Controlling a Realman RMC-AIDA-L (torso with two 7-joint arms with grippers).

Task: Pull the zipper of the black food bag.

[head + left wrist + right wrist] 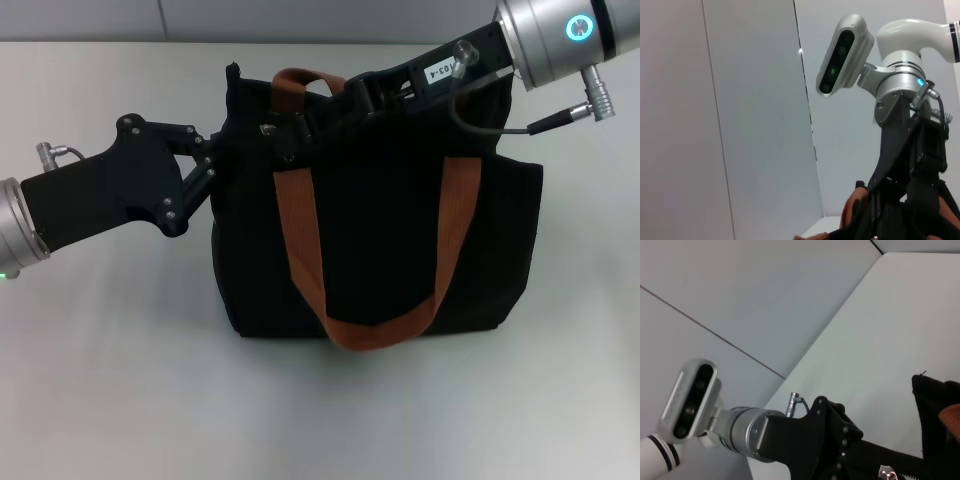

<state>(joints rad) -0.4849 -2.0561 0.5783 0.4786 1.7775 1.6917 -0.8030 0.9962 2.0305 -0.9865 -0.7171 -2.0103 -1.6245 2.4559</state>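
The black food bag (pixel 390 250) stands upright on the white table, with orange-brown strap handles (pixel 300 230) hanging down its front. The small silver zipper (pixel 268 129) sits on the top edge near the bag's left end. It also shows in the right wrist view (pixel 886 473). My left gripper (pixel 222 150) reaches in from the left and is shut on the bag's top left edge. My right gripper (pixel 335 105) comes in from the upper right and rests over the bag's top, beside the rear handle and a little right of the zipper.
The white table (pixel 100 380) lies all around the bag. A pale wall (pixel 740 100) stands behind. My right arm's wrist and camera (pixel 845 55) show in the left wrist view, and my left arm (pixel 740 430) shows in the right wrist view.
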